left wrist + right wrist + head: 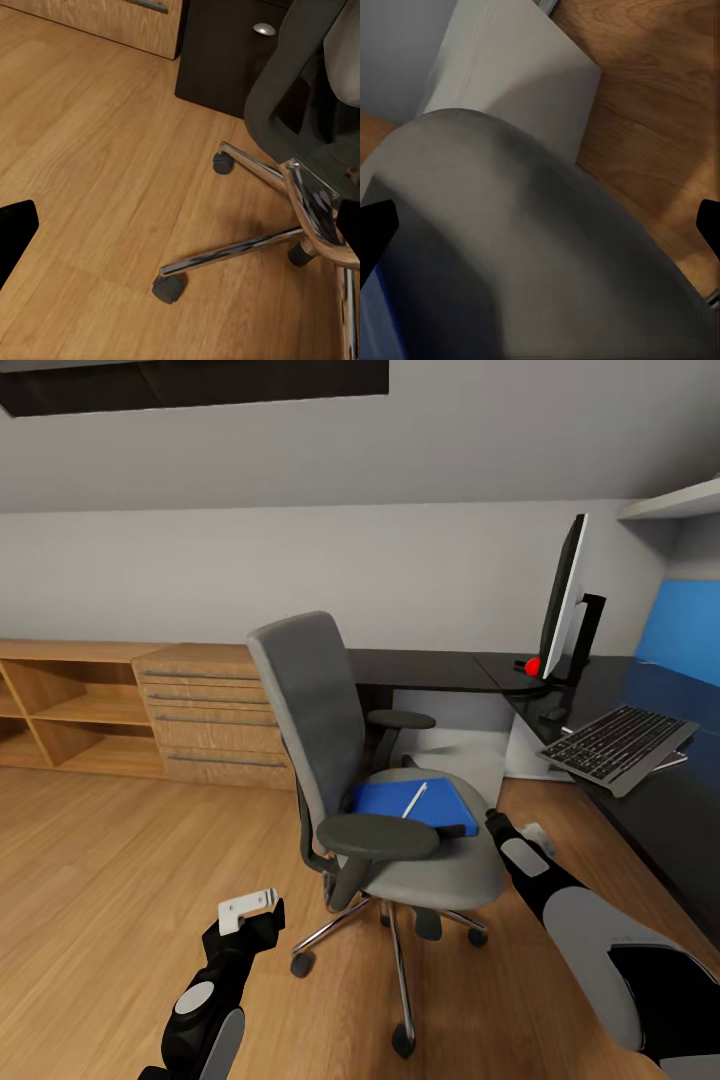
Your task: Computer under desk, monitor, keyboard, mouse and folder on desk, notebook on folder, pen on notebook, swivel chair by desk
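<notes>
**Folder on the chair seat, our right gripper at the seat's edge**

The blue folder (412,805) lies flat on the grey seat of the swivel chair (330,760), with the white pen (415,799) resting on top of it. Our right gripper (492,819) sits just beside the seat's desk-side edge, near the folder's corner; in the right wrist view its dark fingertips (375,229) stand wide apart with the seat's grey cushion between them. Our right arm stretches forward and inward from the lower right.

Our left gripper (250,908) hangs low over the wooden floor (120,860), well apart from the chair's chrome base; we cannot tell how its fingers stand. The left arm is bent upward from below.

On the black tabletop (440,668) the monitor (563,600) stands edge-on and the keyboard (618,745) lies tilted near the edge. We can read no writing anywhere.
</notes>
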